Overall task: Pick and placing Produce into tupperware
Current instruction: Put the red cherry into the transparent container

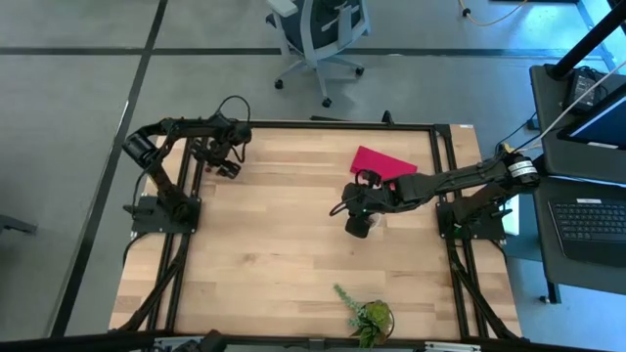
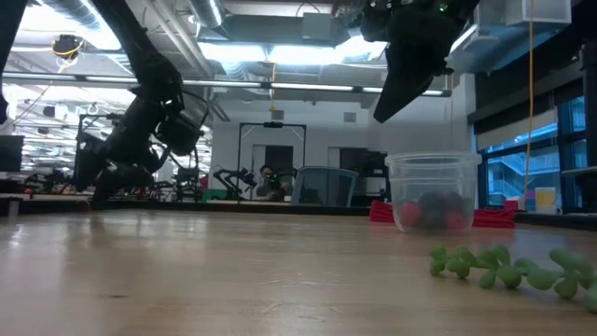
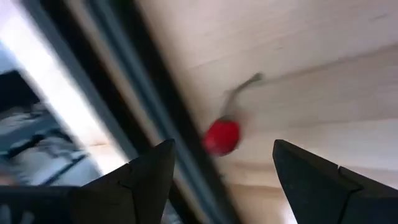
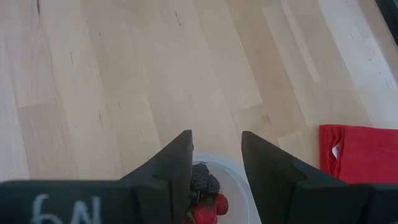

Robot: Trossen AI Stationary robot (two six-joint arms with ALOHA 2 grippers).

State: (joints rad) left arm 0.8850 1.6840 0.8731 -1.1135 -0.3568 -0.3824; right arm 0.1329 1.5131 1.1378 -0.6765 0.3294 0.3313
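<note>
Wood table (image 1: 274, 254): left gripper (image 3: 221, 165) open over red fruit (image 3: 221, 137)

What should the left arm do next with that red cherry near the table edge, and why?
Probably lower the left gripper straight onto the cherry and close. The open fingers already frame it, and it lies loose on the table by the dark rail, while the cup already holds other fruit under the right gripper.

Red cherry (image 3: 221, 137); clear tupperware (image 2: 432, 189); red, maroon produce (image 4: 205, 196) inside.
</note>
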